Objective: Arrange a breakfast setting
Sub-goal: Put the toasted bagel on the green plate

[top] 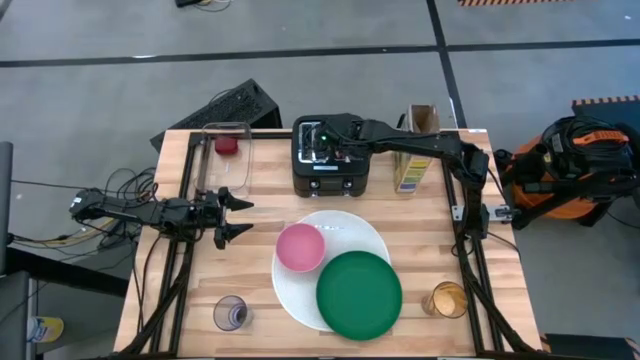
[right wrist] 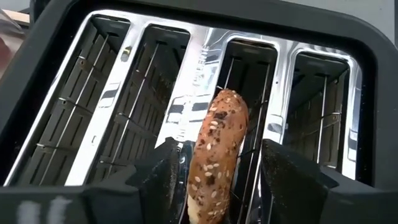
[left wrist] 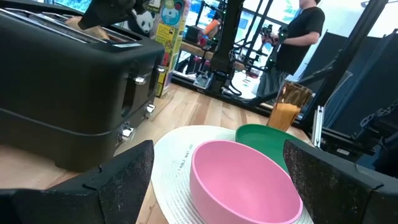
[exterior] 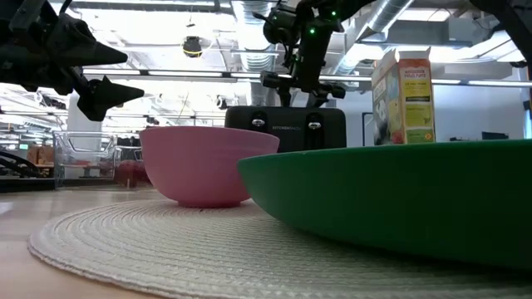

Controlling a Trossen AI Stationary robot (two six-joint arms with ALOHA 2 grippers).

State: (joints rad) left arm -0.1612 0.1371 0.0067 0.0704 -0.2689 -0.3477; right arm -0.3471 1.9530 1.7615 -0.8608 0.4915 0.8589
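A seeded toasted bagel (right wrist: 219,143) stands on edge in an inner slot of the black toaster (top: 330,165), its top sticking out. My right gripper (right wrist: 221,165) hangs over the toaster (right wrist: 68,93), part-open, one finger on each side of the bagel. My left gripper (top: 232,215) is open and empty above the table's left side, facing the pink bowl (left wrist: 242,183). The bowl (top: 300,247) and the dark-green plate (top: 358,293) sit on the white round mat (top: 365,228). The red food piece (top: 228,146) lies in the clear container. I see no spoon. My right gripper comes at the bagel from above, pointing down, its fingers across the bagel's flat sides. One finger (right wrist: 165,180) lies close to the bagel's side (right wrist: 198,177). A gap shows at the other finger (right wrist: 292,180). I cannot tell whether it touches.
A clear tumbler (top: 230,313) stands at the near left and an amber one (top: 447,299) at the near right. A cereal box (top: 408,170) stands right of the toaster. The clear container (top: 225,160) is at the far left. A person (left wrist: 298,37) stands beyond the table.
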